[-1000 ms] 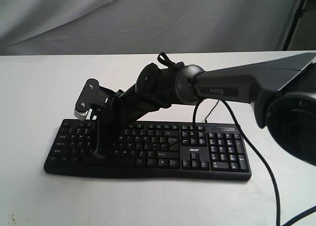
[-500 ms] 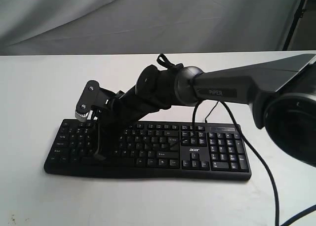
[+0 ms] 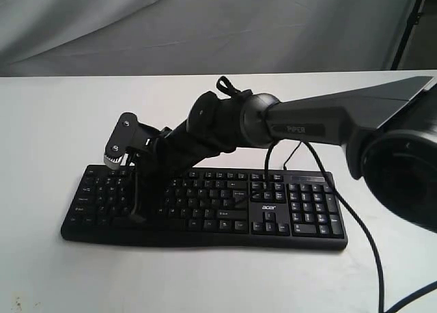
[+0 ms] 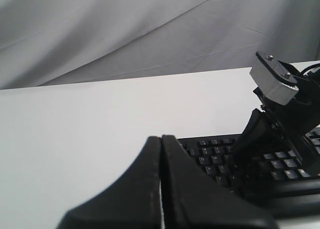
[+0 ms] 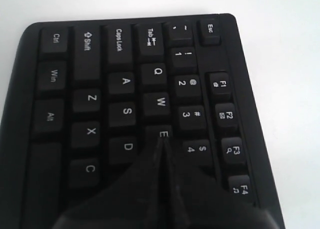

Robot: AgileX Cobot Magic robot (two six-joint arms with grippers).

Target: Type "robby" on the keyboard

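The keyboard (image 3: 205, 210) is a black full-size acer with white legends and the numpad at right. It lies flat on the near side of the white table (image 3: 54, 121), roughly centred. The right gripper (image 3: 136, 212) is over its left half, fingers pressed together into one point so I hit a single key. The tip is at the E key (image 5: 162, 134); contact I can't tell. The left gripper (image 4: 161, 154) is empty with fingers closed tight too, clear of the keys.

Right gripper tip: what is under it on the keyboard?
The shut right gripper has its tip over the edge of the E key on the keyboard. The gripper covers the keys past E, and contact cannot be told.
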